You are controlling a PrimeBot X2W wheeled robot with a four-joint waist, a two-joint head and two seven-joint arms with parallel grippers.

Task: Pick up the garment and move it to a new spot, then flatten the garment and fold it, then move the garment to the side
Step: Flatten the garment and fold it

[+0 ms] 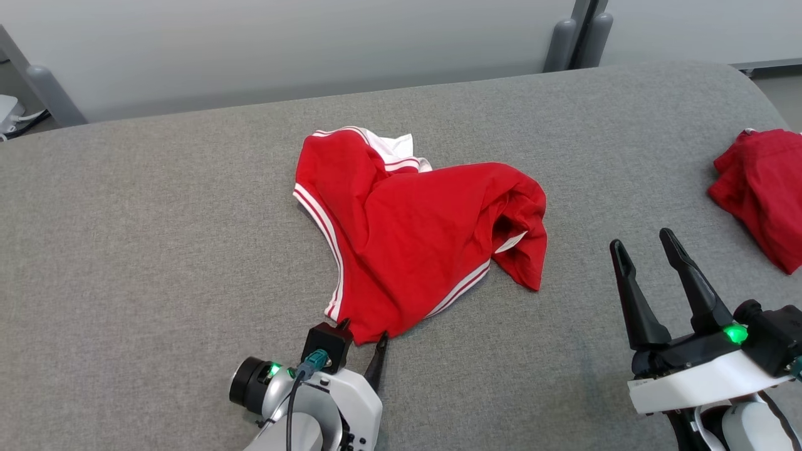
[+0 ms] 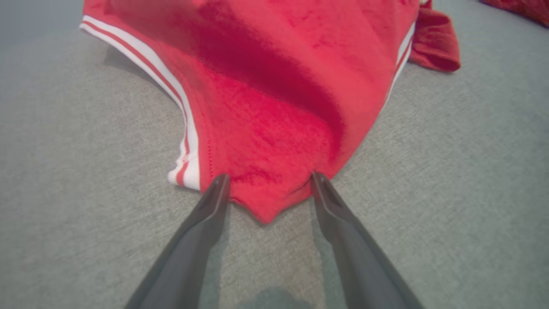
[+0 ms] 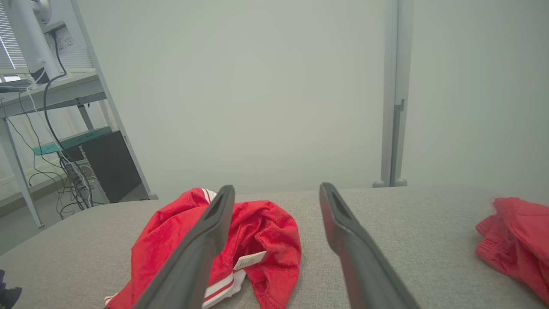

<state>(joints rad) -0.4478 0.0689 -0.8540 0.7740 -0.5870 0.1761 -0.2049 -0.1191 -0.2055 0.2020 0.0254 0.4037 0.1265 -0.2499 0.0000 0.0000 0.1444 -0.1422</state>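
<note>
A crumpled red garment [image 1: 413, 232] lies at the middle of the grey table [image 1: 156, 238]; the left gripper [image 1: 363, 330] has its fingers spread astride the near corner; the right gripper [image 1: 642, 239] hovers spread wide, apart; a shallow pinch could let the hem slip free.

Two red garments lie on one grey counter [image 1: 156, 250]: one striped garment [image 1: 413, 250] with white trim, and one second garment [image 1: 761, 188] at the right edge. One white label [image 3: 249, 260] shows on the striped one. There are two claws, the left claw [image 1: 363, 331] and the right claw [image 1: 642, 239]. Each has two dark fingers [image 1: 636, 300], four in all, and one green light [image 1: 736, 333], two altogether. Three grey posts [image 1: 559, 44] stand behind the counter.
</note>
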